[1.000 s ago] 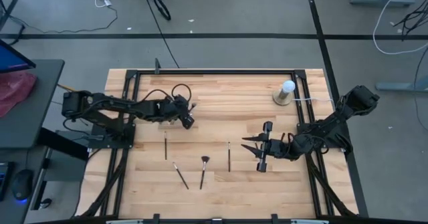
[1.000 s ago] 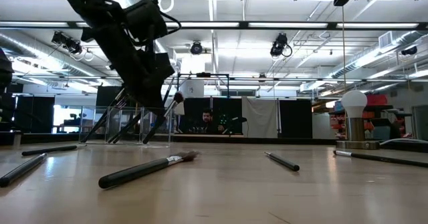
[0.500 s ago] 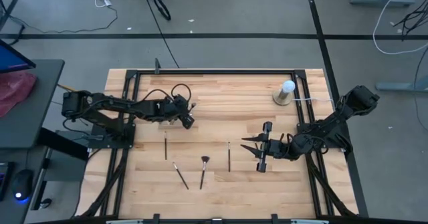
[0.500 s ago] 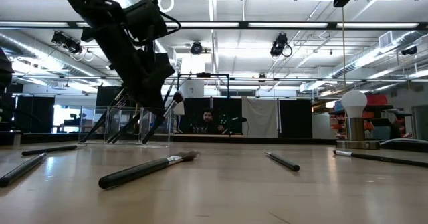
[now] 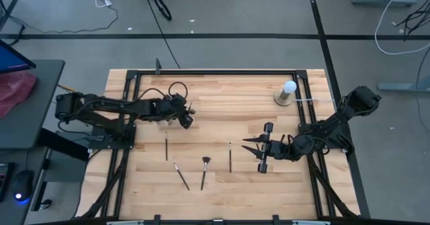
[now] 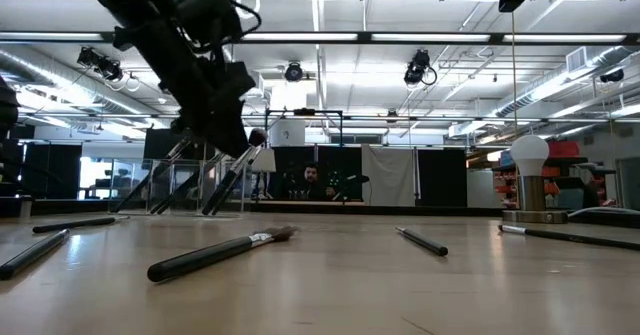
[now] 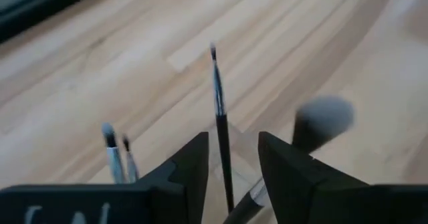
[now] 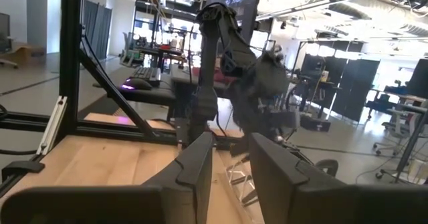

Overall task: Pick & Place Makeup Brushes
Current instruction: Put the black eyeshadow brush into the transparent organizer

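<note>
Left gripper (image 7: 231, 158), jaws spread around a thin brush (image 7: 219, 110), hovers over the clear holder (image 6: 190, 190) already holding several; five brushes (image 5: 183, 176) remain on the table (image 5: 235, 97); right gripper (image 5: 259, 149) waits half-spread, empty.

blurred brush head (image 7: 324, 119), handle cut off

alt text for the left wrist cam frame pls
The left pincer stands open around a thin dark makeup brush that stands upright between its fingers, with gaps either side. Two smaller brush tips and a blurred fluffy brush head stand beside it, above the wooden table.
</note>
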